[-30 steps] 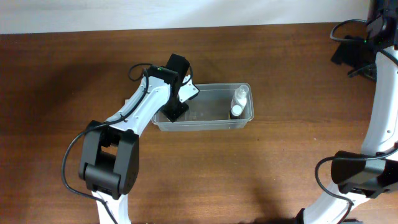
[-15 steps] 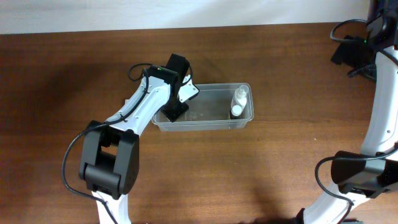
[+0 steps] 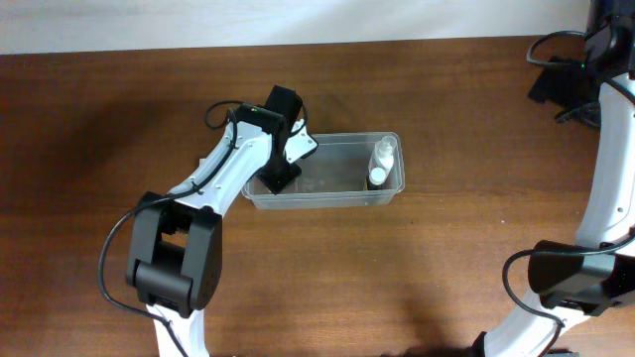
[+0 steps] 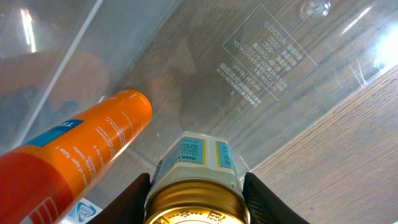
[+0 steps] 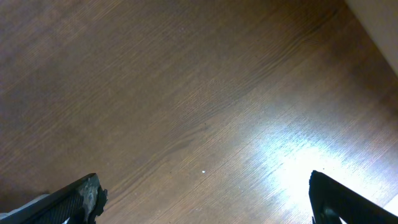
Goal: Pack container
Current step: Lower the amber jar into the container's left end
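Note:
The clear plastic container (image 3: 327, 196) sits mid-table. A small white bottle (image 3: 381, 162) lies at its right end. My left gripper (image 3: 281, 177) reaches into the container's left end, where it is shut on a small jar with a gold lid (image 4: 200, 186) just above the clear floor (image 4: 261, 68). An orange tube (image 4: 74, 155) lies beside the jar inside the container. My right gripper (image 5: 205, 193) is open and empty over bare wood; in the overhead view that arm stands at the far right edge, its fingers hidden.
The brown wooden table (image 3: 446, 278) surrounds the container. The right arm's wrist and cables (image 3: 571, 79) are at the back right corner. A pale wall edge runs along the back.

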Robot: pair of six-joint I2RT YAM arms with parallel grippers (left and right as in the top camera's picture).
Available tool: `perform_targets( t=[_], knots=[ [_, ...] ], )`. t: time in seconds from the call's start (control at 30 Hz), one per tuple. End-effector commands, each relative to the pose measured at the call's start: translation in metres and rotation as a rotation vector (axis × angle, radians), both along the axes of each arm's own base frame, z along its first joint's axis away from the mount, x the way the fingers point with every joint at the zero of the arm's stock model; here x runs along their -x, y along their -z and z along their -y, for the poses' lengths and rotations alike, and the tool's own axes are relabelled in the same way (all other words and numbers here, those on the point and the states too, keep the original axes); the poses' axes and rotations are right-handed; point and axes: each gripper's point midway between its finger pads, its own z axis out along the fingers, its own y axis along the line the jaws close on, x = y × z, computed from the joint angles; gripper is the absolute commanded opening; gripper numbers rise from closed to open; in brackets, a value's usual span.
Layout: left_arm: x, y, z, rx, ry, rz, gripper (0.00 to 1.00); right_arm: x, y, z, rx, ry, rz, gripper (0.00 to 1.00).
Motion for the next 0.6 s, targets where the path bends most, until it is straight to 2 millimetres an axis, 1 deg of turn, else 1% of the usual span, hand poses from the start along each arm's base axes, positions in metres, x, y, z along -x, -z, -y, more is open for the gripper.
perform_targets(
  t=[0.0,0.13,0.2,0.57],
  knots=[
    [0.0035,0.0095,0.0006,0.003,0.016,-0.028,0.39,0.0022,-0.0051,0.0041,0.018,0.01,0.009,0.98],
    [0.0034,0.0095,0.0007,0.003,0.016,-0.028,0.4,0.0023,-0.0051,0.0041,0.018,0.01,0.009,0.98],
    [0.0034,0.0095,0.0007,0.003,0.016,-0.028,0.43,0.0023,-0.0051,0.0041,0.018,0.01,0.009,0.98],
    [0.0035,0.0095,0.0006,0.003,0.016,-0.028,0.45,0.0022,-0.0051,0.0041,0.018,0.01,0.009,0.98]
  ],
)
